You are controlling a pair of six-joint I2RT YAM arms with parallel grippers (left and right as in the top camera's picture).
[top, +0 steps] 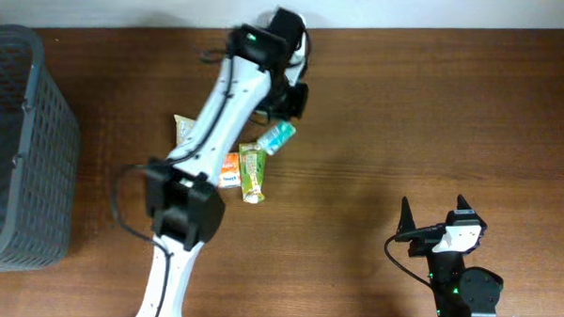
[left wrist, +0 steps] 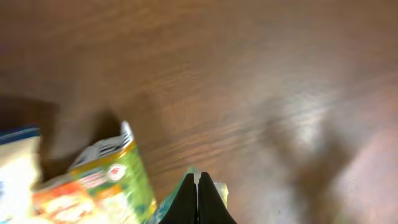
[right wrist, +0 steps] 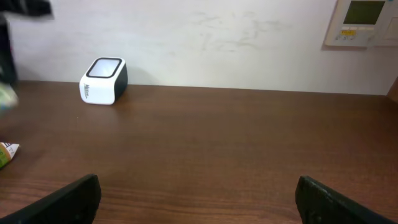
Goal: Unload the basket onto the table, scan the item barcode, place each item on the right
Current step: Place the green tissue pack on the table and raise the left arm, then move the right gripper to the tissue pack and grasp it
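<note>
Left pincer (left wrist: 199, 194) is clamped tight on the teal packet (top: 276, 138), whose long axis slants far-right to near-left, just short of the scanner (right wrist: 104, 81) by the far edge. Right pincer (top: 433, 203) gapes wide, with bare table (top: 406, 116) between them.

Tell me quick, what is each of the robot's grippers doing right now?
Left gripper: shut, pinching the teal packet.
Right gripper: open, holding nothing.

Overhead looks straight down on the table (top: 406, 116); left wrist, close above it; right wrist, low across it; all share its packets (top: 251, 172).
</note>
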